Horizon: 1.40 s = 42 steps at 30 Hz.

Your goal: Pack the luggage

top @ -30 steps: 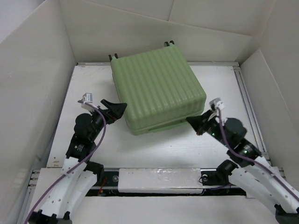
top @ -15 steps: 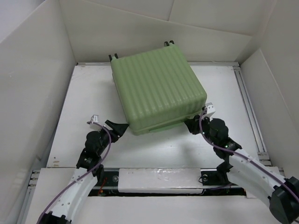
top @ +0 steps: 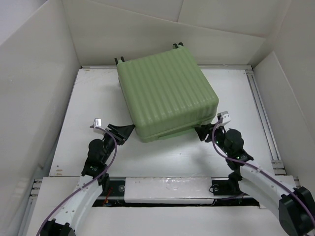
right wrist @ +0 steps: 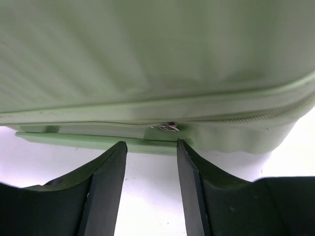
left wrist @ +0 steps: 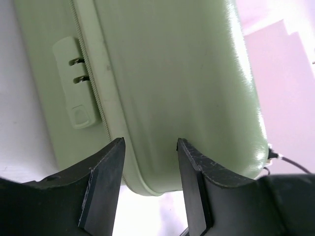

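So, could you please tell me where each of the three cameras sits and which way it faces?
Top external: above and behind the bases, looking down at the table and the closed suitcase; both arms show, with the left gripper and right gripper open at its near corners.
Left wrist: on the left arm, facing the suitcase's lock; its two fingers show.
Right wrist: low on the right arm, facing the zipper pull; its fingers show.
Shared: all three see the suitcase.

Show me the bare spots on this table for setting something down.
Bare table runs left of the luggage to the wall, right of it to the rail, and along its near side between the left hand and right hand. Crowded: the luggage's two near corners, where the hands sit.
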Motion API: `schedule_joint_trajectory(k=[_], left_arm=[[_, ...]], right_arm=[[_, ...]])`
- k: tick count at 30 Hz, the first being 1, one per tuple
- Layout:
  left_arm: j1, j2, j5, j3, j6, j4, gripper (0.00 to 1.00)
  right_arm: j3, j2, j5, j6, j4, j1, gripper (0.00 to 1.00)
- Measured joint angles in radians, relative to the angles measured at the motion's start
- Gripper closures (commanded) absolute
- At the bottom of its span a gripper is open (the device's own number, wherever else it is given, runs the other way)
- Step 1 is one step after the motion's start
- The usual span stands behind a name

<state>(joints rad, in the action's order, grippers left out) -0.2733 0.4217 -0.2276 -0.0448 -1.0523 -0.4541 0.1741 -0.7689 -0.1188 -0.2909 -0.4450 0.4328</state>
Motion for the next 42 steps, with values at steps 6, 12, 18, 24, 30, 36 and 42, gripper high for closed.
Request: schedule_joint_trajectory(k=[6,12,18,24,30,36,42], left_arm=[[0.000,0.017,0.002,0.000,-0.005,-0.031,0.57],[0.001,0.072,0.001,0.000,-0.004,-0.068,0.57],[0.001,0.086,-0.002,0.000,0.000,-0.084,0.57],[0.001,0.085,-0.003,0.000,0.003,-0.088,0.57],[0.003,0.073,-0.011,0.000,0.015,-0.098,0.52],[0.006,0.099,-0.030,0.000,0.031,-0.125,0.51],[0.006,0.181,-0.029,0.000,0.034,-0.213,0.54]], right_arm=[[-0.031,-0.027,0.002,-0.001,-0.078,-0.035,0.42],[-0.009,-0.157,-0.068,0.016,-0.172,-0.074,0.45],[0.005,-0.259,-0.125,0.035,-0.274,-0.105,0.64],[0.004,-0.273,-0.148,0.029,-0.306,-0.109,0.82],[-0.016,-0.217,-0.148,0.017,-0.314,-0.098,1.00],[-0.021,-0.153,-0.086,0.012,-0.246,-0.058,1.00],[-0.010,-0.127,0.069,0.011,-0.177,0.085,1.00]])
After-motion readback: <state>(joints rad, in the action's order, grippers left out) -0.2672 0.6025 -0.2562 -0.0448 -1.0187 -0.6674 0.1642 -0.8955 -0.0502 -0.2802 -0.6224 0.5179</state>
